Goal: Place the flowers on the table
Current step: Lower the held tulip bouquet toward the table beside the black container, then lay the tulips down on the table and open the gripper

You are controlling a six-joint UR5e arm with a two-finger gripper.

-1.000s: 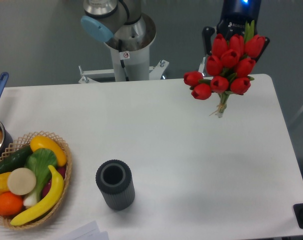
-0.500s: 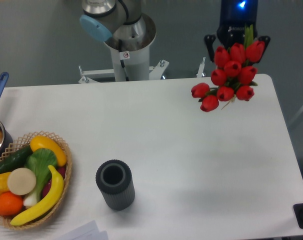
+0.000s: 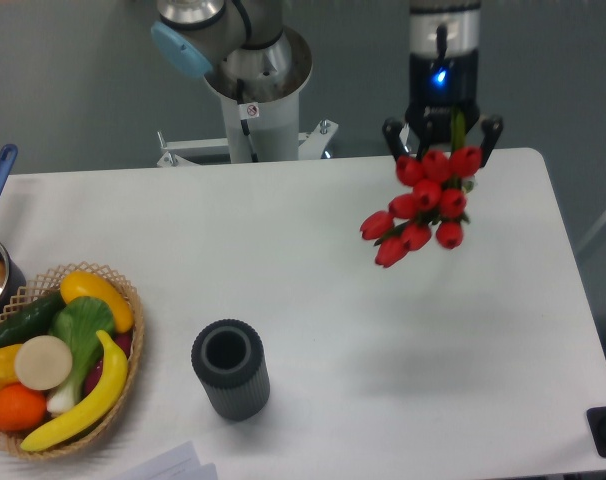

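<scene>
Above the far right part of the table (image 3: 313, 290), the gripper (image 3: 442, 128) points downward with its two dark fingers spread on either side of the flowers' (image 3: 423, 205) green stems; whether the fingers press the stems cannot be told. Red blooms hang below it, over the white tabletop. Nearer the camera stand a dark cylindrical cup (image 3: 230, 367) and, at the left edge, a basket (image 3: 131, 350) of produce.

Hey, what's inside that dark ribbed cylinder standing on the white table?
The dark ribbed cylinder is open at the top; only a shadowed hollow shows, with nothing sticking out. Its bottom is too dark to see, so small contents cannot be ruled out.
</scene>
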